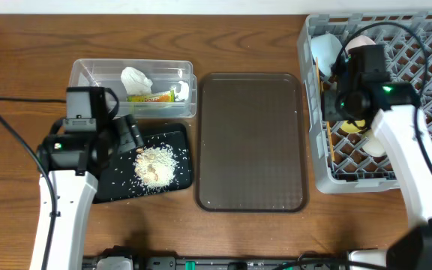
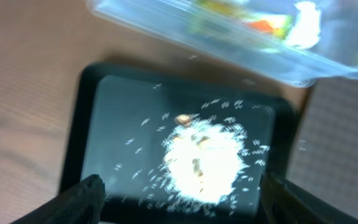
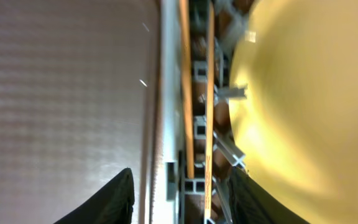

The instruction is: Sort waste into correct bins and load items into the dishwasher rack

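Note:
Loose white rice (image 1: 154, 163) is piled in the black tray (image 1: 111, 187); it also shows in the left wrist view (image 2: 204, 160). My left gripper (image 2: 182, 205) is open and empty, hovering over the tray's near edge (image 2: 73, 124). The clear tub (image 1: 88, 71) holds white tissue (image 1: 136, 77) and the yellow-green wrapper (image 1: 152, 96). The grey dishwasher rack (image 1: 426, 45) holds the yellow plate (image 3: 303, 93), the wooden chopsticks (image 3: 209, 93) and pale bowls (image 1: 325, 49). My right gripper (image 3: 185, 199) is open and empty above the rack's left wall (image 3: 166, 93), with the chopsticks between its fingers.
A large dark brown serving tray (image 1: 251, 141) lies between the black tray and the rack. The clear tub (image 2: 241, 37) sits just beyond the black tray. Bare wooden table (image 1: 21, 60) surrounds everything. A black cable (image 1: 6, 120) trails from the left arm.

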{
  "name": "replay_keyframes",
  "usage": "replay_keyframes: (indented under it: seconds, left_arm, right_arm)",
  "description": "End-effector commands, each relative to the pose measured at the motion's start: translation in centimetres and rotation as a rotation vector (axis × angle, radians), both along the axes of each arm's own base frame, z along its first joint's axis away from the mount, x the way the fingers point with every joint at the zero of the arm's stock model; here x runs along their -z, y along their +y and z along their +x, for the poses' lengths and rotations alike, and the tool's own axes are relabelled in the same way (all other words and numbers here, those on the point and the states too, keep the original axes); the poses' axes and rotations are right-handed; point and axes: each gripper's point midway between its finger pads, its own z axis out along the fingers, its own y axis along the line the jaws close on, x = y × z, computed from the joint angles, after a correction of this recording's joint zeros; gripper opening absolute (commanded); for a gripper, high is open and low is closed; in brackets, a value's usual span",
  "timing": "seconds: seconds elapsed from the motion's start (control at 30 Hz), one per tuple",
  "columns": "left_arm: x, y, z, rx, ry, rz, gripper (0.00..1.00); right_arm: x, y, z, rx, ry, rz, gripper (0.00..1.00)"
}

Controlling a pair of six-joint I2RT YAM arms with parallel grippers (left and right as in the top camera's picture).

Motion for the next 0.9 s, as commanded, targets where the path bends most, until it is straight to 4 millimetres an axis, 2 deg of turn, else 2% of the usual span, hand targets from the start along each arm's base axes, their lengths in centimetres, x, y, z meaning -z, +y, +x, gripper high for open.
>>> replay_keyframes:
  seconds: [0.0, 0.13, 0.23, 0.33, 0.43, 0.57, 0.6, 0.63, 0.73, 0.87]
  left_arm:
    - [0.2, -2.0, 0.0, 0.123, 0.016, -0.011, 0.84]
    - [1.2, -2.3, -2.3, 0.135, 0.113, -0.012, 0.84]
    - [1.1, -2.2, -3.6, 0.141, 0.141, -0.009, 0.84]
    - [0.4, -2.0, -4.7, 0.157, 0.105, 0.007, 0.84]
    - [-0.3, -1.6, -5.8, 0.146, 0.007, 0.028, 0.84]
    - [-1.3, -1.6, -7.5, 0.141, -0.181, 0.025, 0.87]
    - [-1.6, -1.5, -8.0, 0.122, -0.23, 0.013, 0.89]
    - [-1.8, -1.5, -8.2, 0.112, -0.271, 0.006, 0.92]
    - [-3.3, -1.6, -8.6, 0.114, -0.407, 0.004, 0.93]
    - [-4.4, -1.5, -9.4, 0.113, -0.472, 0.004, 0.93]
  right_arm:
    - [-2.4, 0.8, -0.5, -0.062, -0.048, 0.033, 0.5]
    - [-3.5, 0.0, -2.1, 0.049, -0.047, 0.063, 0.52]
    - [-4.4, -0.2, -3.6, 0.064, -0.062, 0.071, 0.52]
    - [-4.8, -0.3, -5.1, 0.062, -0.103, 0.076, 0.53]
    - [-5.0, -0.4, -6.9, 0.065, -0.184, 0.088, 0.58]
    - [-5.3, -0.5, -9.4, 0.055, -0.331, 0.101, 0.76]
    - [-5.4, -0.6, -10.1, 0.057, -0.366, 0.102, 0.85]
    - [-5.5, -0.7, -10.6, 0.058, -0.395, 0.101, 0.99]
    - [-5.7, -1.0, -12.3, 0.063, -0.456, 0.101, 0.99]
    - [-5.4, -1.2, -14.2, 0.062, -0.47, 0.102, 0.99]
